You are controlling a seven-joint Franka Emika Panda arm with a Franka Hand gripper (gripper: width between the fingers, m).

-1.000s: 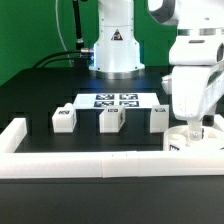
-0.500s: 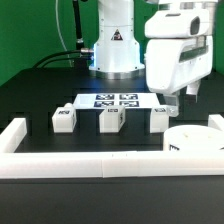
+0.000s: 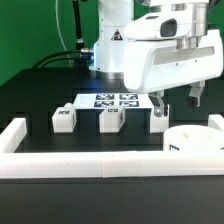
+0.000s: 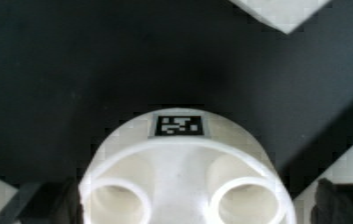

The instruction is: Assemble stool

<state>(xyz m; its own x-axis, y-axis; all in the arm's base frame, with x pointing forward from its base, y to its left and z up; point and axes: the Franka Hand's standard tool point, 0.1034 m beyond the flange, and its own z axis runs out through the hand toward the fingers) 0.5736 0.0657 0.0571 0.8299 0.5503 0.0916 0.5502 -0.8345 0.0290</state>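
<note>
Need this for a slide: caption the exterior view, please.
Open, empty gripper aloft; stool seat and three loose legs lie unassembled on the black table.

I record the arm (image 3: 112, 40) reaching toward the exterior view's right, its gripper (image 3: 176, 99) held aloft and tilted, fingers (image 3: 157, 103) spread wide, seemingly holding nothing, though the fingertips show blurred.

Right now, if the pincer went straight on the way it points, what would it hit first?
Probably the round white seat: the wrist view shows it straight ahead of the open pincer, nothing between. Depth is unclear.
</note>
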